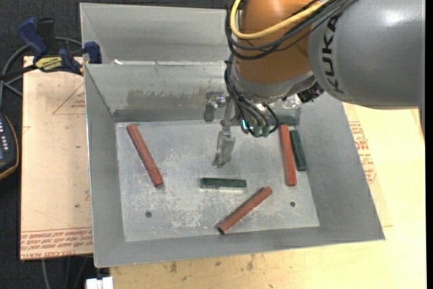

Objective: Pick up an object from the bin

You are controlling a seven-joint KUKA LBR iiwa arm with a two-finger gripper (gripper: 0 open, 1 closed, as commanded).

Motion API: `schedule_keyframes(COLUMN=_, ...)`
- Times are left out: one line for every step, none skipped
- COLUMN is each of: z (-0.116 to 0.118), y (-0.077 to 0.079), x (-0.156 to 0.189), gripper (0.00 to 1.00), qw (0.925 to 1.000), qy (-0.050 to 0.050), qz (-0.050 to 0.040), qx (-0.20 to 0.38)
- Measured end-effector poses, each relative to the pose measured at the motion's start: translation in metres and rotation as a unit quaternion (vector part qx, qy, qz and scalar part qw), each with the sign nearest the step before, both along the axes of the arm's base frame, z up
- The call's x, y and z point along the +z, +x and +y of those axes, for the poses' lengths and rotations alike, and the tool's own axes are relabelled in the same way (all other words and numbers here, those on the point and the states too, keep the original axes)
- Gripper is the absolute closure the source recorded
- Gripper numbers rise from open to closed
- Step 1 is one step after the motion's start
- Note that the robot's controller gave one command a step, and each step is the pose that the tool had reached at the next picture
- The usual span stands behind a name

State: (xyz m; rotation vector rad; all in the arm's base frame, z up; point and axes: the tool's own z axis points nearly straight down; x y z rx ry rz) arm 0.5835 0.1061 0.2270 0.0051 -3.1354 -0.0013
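Mostly bare, the scuffed bin floor (179, 203) carries five scattered sticks (145, 156).

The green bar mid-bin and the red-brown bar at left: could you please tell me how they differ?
The green bar is shorter than the red-brown bar. The green bar lies level across the view; the red-brown bar slants, upper end leftward. Both are slim sticks lying flat on the bin floor.

Bright, even light falls from above. The orange wrist cover (274, 24) carries a soft sheen, the back wall of the grey metal bin (159, 88) shows pale glare, and shadows are faint.
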Motion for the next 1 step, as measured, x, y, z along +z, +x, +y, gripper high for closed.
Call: schedule_keyframes(z=-0.0713, y=-0.0411, x=-0.1255, gripper=0.0, qw=0.9969, qy=0.0, qz=0.0009, qx=0.079)
